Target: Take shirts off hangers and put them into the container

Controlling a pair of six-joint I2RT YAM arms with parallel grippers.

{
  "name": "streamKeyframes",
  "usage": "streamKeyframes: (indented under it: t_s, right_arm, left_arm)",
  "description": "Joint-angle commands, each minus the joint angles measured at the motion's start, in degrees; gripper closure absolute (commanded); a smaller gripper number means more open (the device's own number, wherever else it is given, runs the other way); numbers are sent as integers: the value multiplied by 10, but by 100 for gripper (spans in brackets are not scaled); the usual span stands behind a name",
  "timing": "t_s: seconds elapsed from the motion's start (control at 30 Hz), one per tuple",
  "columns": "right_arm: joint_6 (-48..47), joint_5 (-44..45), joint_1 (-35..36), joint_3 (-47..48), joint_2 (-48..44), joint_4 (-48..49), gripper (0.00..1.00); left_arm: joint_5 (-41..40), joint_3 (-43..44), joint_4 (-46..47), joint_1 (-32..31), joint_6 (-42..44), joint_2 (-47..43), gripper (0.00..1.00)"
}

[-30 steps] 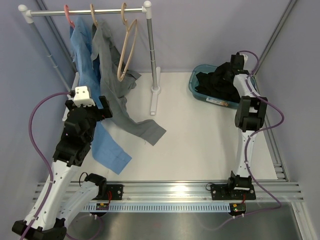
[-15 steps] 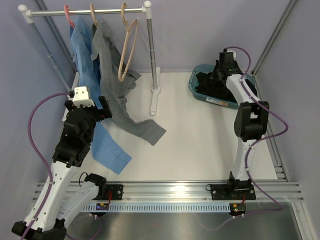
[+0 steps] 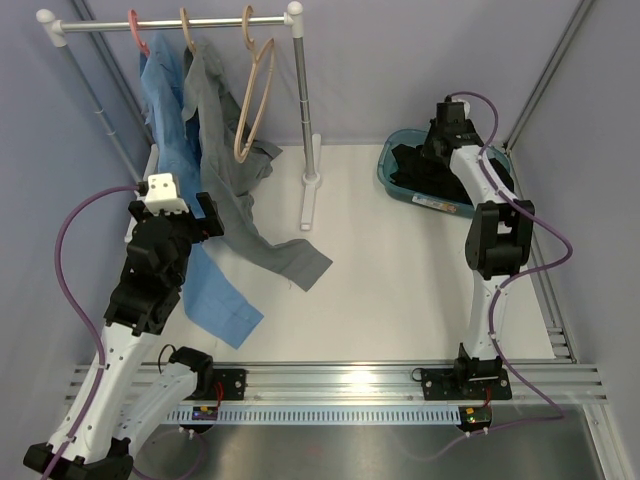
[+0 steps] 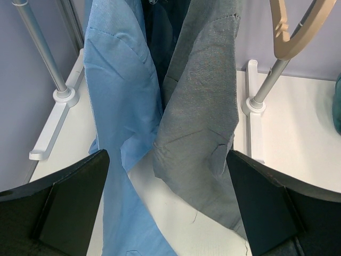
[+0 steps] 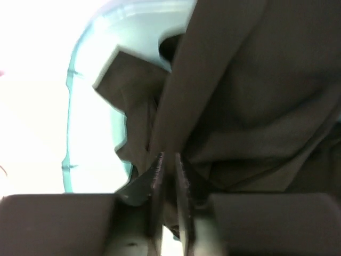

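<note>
Filling the container [image 3: 386, 176] is the black shirt [image 3: 414, 170] (right gripper [image 5: 168, 161] touching it)

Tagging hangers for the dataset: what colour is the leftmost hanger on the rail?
Pink; the leftmost hanger shows best in the top external view.

high rear overview; left wrist camera near the shirts [image 4: 197, 90], right wrist camera tight over the container [image 5: 69, 133]
</note>
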Motion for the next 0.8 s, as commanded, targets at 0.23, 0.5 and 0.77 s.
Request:
streamKeyframes:
  t_s: [0.23,0.5,0.77]
  right_arm:
    - [-27,168,-2,246,85,-34,30]
    - [-20,220,-7,283,160,0,7]
    - [-20,227,-20,310,227,3,14]
  left_arm:
    - [-1,-2,32,4,-8,2,1]
    - [4,-1,32,4,-10,5,1]
    - [11,-2,32,4,-13,7,1]
